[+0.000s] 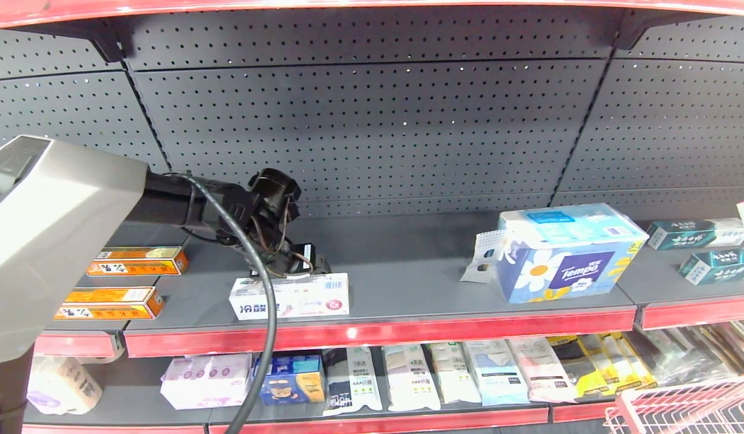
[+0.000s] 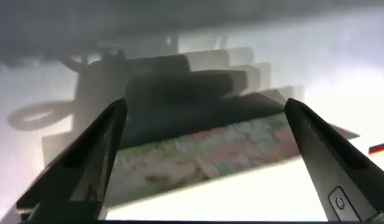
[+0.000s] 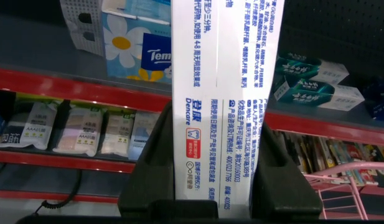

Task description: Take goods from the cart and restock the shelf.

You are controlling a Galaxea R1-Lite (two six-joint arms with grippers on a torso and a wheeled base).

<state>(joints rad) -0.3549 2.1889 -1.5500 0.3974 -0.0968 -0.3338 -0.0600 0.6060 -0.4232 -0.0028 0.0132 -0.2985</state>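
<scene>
Restocking is partly done: one white rectangular cardboard toothpaste box (image 1: 290,295) lies left of centre near the grey metal shelf (image 1: 408,283) front, under my left gripper (image 1: 308,262) with jaws spread, while my right gripper (image 3: 218,134) clamps a tall white printed carton (image 3: 223,62) not yet shelved.

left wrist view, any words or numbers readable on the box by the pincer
None can be read.
white box below the open left pincer: pink and green print, too blurred to read.
pincer finger: a small round mark, no letters.
</scene>
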